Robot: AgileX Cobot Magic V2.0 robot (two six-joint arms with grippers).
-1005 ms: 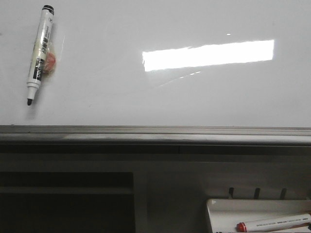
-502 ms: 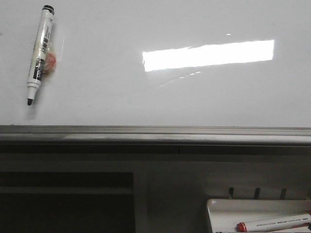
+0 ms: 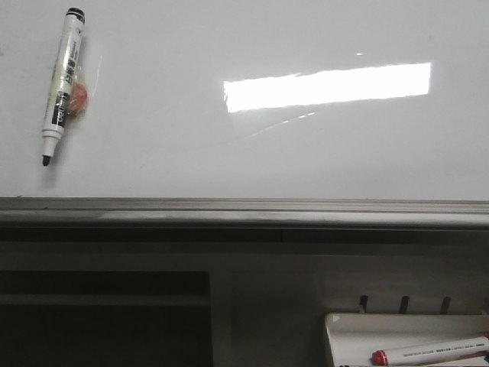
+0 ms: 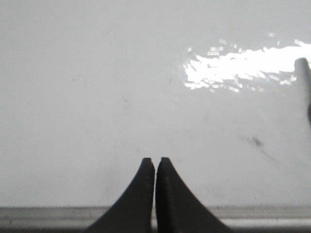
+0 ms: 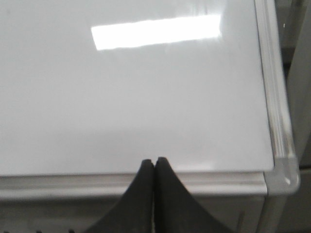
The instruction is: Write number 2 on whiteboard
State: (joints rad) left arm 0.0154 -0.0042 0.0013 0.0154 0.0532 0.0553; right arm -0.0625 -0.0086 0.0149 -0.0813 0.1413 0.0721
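My two pincers are both closed and both empty. In the left wrist view the left gripper (image 4: pixel 155 161) has its fingers pressed together with only a thin line between them, and the right gripper (image 5: pixel 154 160) looks the same in the right wrist view. Neither arm appears in the front view.

The biggest thing is the whiteboard (image 3: pixel 252 153), which fills the upper half of the front frame. It is glossy, with a bright rectangular glare right of centre, and its grey metal rail (image 3: pixel 244 210) crosses the middle of the frame. I see no number 2 on it; only some faint smudges show in the left wrist view, so the writing is not yet begun.

Below the rail, in the lower right corner, a small white tray (image 3: pixel 359 336) with hooks holds a red-capped marker (image 3: pixel 432 351).

In the upper left of the front frame a black marker (image 3: pixel 61 80) lies on the board, uncapped, with its dark tip pointing down toward the rail. Just beside its barrel, touching or almost touching, there is a small orange-red object (image 3: pixel 79 97); I cannot tell what it is.

I judge the step in hand is the very first one: to fetch the pen. The next move calls for opening one pincer, most likely the left, bringing it over the black marker's barrel and closing across it so that the tip stays free to press on the board.
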